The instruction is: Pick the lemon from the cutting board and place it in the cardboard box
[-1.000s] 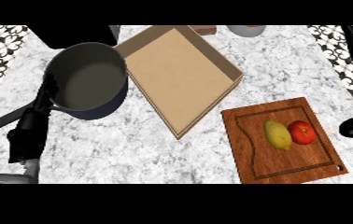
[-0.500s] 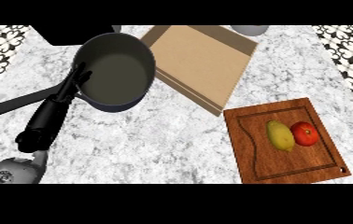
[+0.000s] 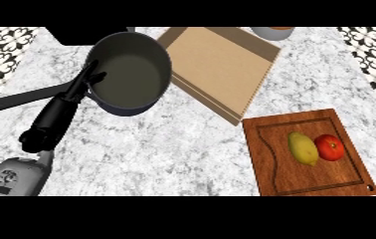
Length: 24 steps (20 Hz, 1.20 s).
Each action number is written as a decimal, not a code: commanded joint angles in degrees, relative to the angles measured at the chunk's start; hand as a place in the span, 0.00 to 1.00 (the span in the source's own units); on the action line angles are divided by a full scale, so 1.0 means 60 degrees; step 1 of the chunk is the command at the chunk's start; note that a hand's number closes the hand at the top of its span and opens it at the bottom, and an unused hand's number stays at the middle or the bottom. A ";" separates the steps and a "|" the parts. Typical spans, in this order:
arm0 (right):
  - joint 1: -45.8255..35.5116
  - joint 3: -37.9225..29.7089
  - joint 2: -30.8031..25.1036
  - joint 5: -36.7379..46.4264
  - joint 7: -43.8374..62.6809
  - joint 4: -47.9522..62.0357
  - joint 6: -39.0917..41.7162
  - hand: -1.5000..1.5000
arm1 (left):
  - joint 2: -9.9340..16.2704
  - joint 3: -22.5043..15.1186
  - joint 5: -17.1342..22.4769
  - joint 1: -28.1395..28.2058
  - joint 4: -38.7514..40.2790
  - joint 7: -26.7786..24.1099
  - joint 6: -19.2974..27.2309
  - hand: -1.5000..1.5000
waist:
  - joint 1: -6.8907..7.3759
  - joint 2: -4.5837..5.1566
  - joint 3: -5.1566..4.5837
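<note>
Head view: left hand [image 3: 62,114] at lower left, fingers stretched straight out, nothing held. Fingertips [image 3: 94,78] lie over the near rim of the pot [image 3: 131,73]; contact or just above, cannot tell. Right hand not visible.

Lemon [image 3: 303,148] lies on the board [image 3: 308,153], well to the right of the fingers and touching the tomato [image 3: 329,147] on its right side. Box [image 3: 220,66] sits just beyond the pot from the fingertips, between pot and board. Bowl [image 3: 274,32] at the top edge, partly cut off.

Risks, as judgement:
1. Left hand may nudge the pot against the box.
2. Fingers closing on the lemon may catch the tomato, since the 2 fruits touch.
3. Lemon is rounded; it could roll off the board if brushed.
</note>
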 commanded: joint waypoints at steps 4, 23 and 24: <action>0.0036 0.1346 -0.0500 0.1808 0.1997 -0.1886 0.0580 0.00 | -0.0291 0.0080 0.0108 -0.0368 0.0428 -0.0168 -0.0449 0.50 | 0.0100 0.0017 -0.0019; 0.0316 0.3902 0.2069 0.5097 0.6911 -0.4578 0.2451 0.00 | -0.0815 0.0793 -0.0628 -0.0540 0.0490 0.0038 -0.1140 0.50 | 0.0143 0.0014 -0.0005; 0.0238 0.3832 0.2194 0.5421 0.6746 -0.4275 0.2128 0.00 | -0.0694 0.0881 -0.0428 -0.0044 -0.0557 0.0671 -0.1143 0.50 | 0.0187 0.0000 -0.0001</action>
